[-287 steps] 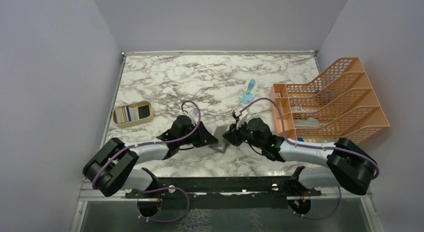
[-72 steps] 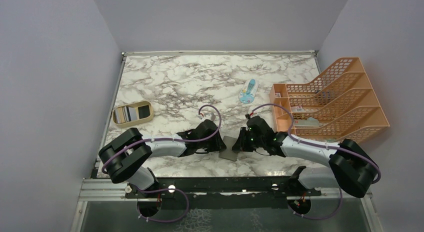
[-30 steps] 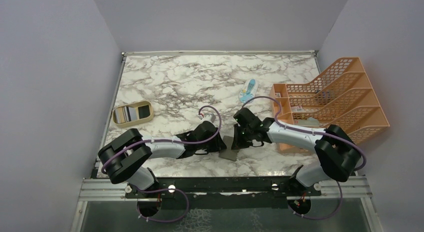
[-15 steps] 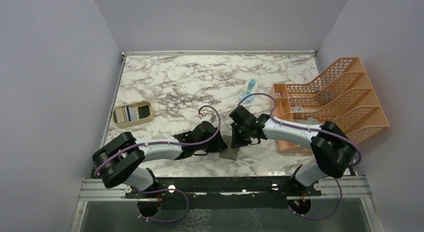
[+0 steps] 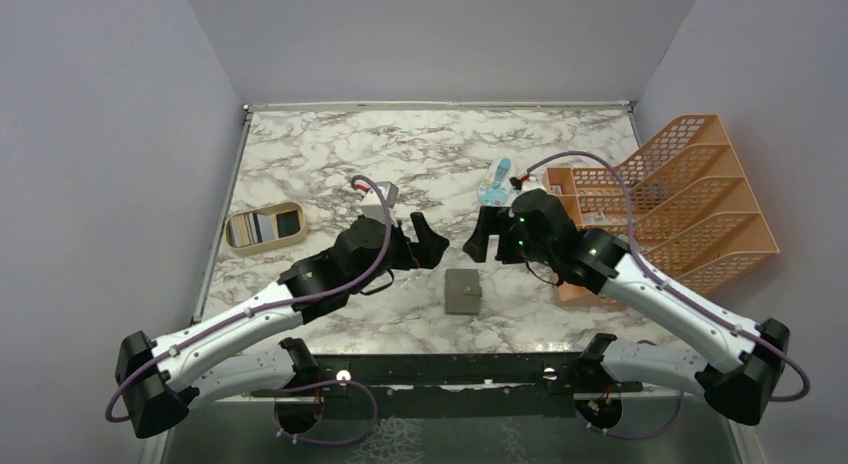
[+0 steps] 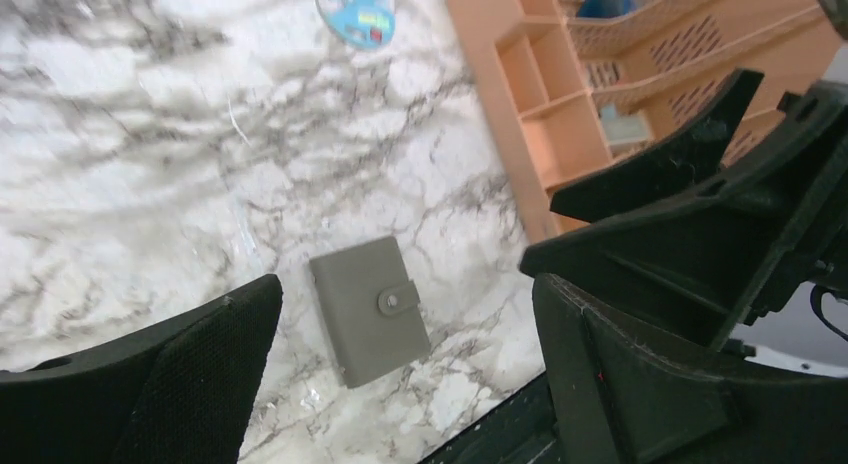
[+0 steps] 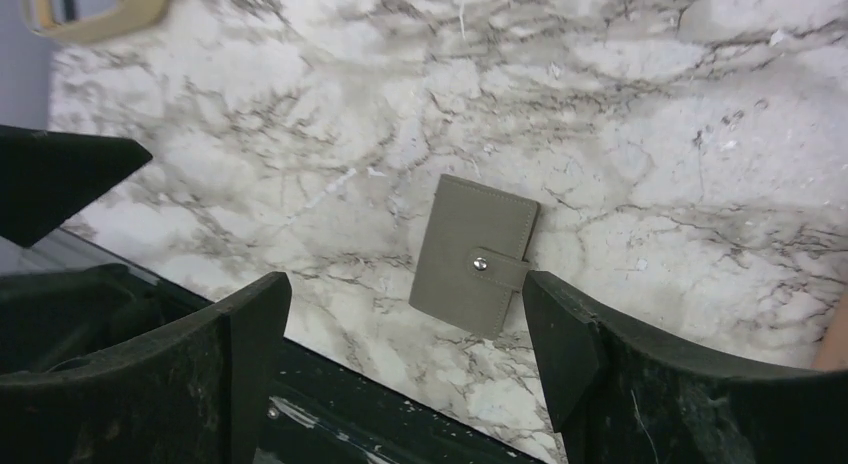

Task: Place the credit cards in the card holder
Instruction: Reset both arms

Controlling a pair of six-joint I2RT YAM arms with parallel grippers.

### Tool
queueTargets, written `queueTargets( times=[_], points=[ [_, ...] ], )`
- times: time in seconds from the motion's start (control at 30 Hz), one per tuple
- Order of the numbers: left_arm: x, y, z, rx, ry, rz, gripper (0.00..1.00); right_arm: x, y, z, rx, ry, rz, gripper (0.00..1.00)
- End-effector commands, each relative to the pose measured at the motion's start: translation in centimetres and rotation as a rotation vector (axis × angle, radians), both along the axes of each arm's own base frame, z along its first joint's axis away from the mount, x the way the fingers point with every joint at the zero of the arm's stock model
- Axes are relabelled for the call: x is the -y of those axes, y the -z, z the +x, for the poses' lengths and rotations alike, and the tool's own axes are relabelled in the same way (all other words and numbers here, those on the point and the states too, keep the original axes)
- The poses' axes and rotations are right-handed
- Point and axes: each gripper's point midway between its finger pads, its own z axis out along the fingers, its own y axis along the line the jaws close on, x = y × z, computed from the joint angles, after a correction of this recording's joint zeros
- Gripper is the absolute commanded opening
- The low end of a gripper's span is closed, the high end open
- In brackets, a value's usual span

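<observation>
top external first: where did the wallet (image 5: 462, 291) lie?

— flat on the marble table (image 5: 330, 154), shut, near the front edge, out in front of the two grippers and touching neither.

and the grippers?

— the left gripper (image 5: 428, 237) and the right gripper (image 5: 480, 234) hung over the table just behind the wallet, tips turned towards each other. each had its fingers spread apart and nothing between them.

what else was on the table?

— a tan tray (image 5: 264, 247) sat near the left edge, with striped things (image 5: 256, 227) in one half and something dark in the other, too small to name. a blue-and-white packet (image 5: 495, 182) lay further back, just beside the orange rack (image 5: 690, 184) on the right.

left wrist?

— the wallet sat low in the middle, seen in the gap between the two wide-set black fingers (image 6: 160, 379), its tab snapped shut over one edge. the packet showed at the top edge and the rack at the upper right. part of the right gripper crossed in front of the rack.

right wrist?

— much the same. the wallet lay closed on the marble, a little askew, between that gripper's parted fingers (image 7: 640, 384) and clear of both. a corner of the tray showed at the top left, and a black tip of the left gripper poked in from the left side.
</observation>
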Motion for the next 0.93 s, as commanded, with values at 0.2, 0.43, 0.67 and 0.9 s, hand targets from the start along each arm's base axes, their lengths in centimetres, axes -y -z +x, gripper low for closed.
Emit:
queueTargets(
  times=[0.2,0.43,0.67,0.9],
  points=[
    [-5.1,-10.1,-1.1,0.254,-0.014,0.002,0.99,4.6,-10.8,-0.7,0.283,0.087,0.124,0.92],
    [-7.0,-11.8,-2.3,0.298,-0.034,-0.065,0.99,5.6,-11.6,-1.2,0.316,0.145,0.213,0.93],
    [-7.1,-8.8,-2.6,0.232,-0.048,-0.075,0.99,5.5,-11.0,-2.0,0.321,0.126,0.275,0.93],
    [-6.8,-8.0,-2.4,0.218,-0.052,-0.07,0.99,5.7,-11.0,-2.1,0.317,0.136,0.28,0.94]
  ],
)
